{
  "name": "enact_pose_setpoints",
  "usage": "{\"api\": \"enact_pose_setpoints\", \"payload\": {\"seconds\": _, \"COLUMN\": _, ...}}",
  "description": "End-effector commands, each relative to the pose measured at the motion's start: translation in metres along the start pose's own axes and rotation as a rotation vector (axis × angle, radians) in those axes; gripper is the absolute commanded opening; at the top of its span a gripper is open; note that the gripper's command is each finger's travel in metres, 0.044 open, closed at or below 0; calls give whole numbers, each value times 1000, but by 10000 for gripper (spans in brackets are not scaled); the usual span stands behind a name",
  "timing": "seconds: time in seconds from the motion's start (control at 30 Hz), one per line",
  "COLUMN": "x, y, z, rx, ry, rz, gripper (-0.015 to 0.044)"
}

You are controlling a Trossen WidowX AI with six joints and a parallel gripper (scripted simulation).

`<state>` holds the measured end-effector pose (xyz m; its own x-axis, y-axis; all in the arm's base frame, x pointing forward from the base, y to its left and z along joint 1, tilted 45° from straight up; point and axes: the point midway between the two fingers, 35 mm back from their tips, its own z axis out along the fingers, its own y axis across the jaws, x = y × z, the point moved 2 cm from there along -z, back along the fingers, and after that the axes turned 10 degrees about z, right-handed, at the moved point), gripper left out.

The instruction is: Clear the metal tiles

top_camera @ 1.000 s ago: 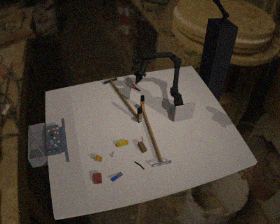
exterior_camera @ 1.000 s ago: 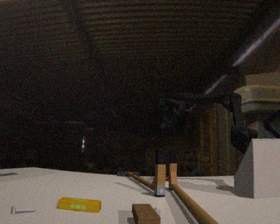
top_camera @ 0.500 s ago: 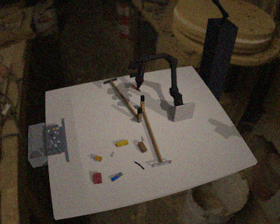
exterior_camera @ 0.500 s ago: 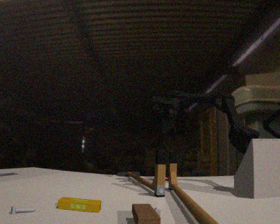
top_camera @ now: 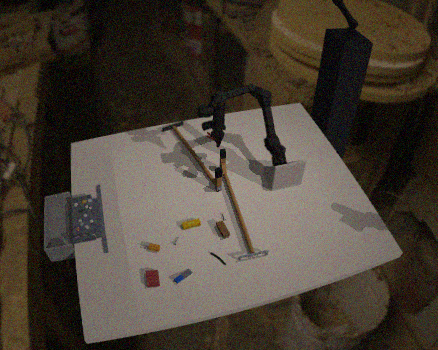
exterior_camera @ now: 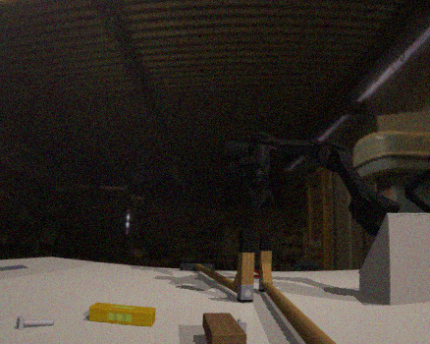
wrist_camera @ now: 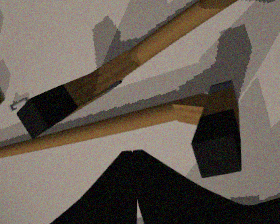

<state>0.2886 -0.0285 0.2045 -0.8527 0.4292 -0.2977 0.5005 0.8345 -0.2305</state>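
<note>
The steel bench plate [top_camera: 99, 228] at the left table edge bears several small white and orange tiles. The clear catch box [top_camera: 58, 220] adjoins its outer end. Two long wooden-handled tools lie on the table, each with an upright black-topped grip. One tool [top_camera: 193, 152] [exterior_camera: 214, 276] [wrist_camera: 166, 40] has a dark crosswise head at the back. The other tool [top_camera: 238, 215] [exterior_camera: 295, 315] [wrist_camera: 91, 131] has a pale, frame-like head at the front. I cannot tell for certain which is the scraper. My gripper [top_camera: 218, 145] [wrist_camera: 132, 160] is shut and empty, above the table near both grips.
A yellow block [top_camera: 191, 223] [exterior_camera: 122, 315], brown block [top_camera: 222, 229] [exterior_camera: 224, 326], orange piece [top_camera: 153, 247], red block [top_camera: 152, 278], blue-grey piece [top_camera: 182, 276] and a bolt [top_camera: 175, 240] [exterior_camera: 35, 322] lie toward the front. The arm's pale pedestal [top_camera: 286, 176] [exterior_camera: 413, 260] stands to the right.
</note>
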Motion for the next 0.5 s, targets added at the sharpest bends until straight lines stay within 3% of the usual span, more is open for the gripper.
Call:
{"api": "enact_pose_setpoints", "payload": {"seconds": 0.0, "x": 4, "y": 6, "z": 5, "rx": 60, "ry": 7, "rz": 20, "gripper": 0}}
{"api": "enact_pose_setpoints", "payload": {"seconds": 0.47, "x": 17, "y": 27, "z": 21, "rx": 276, "ry": -24, "rz": 73, "gripper": 0}}
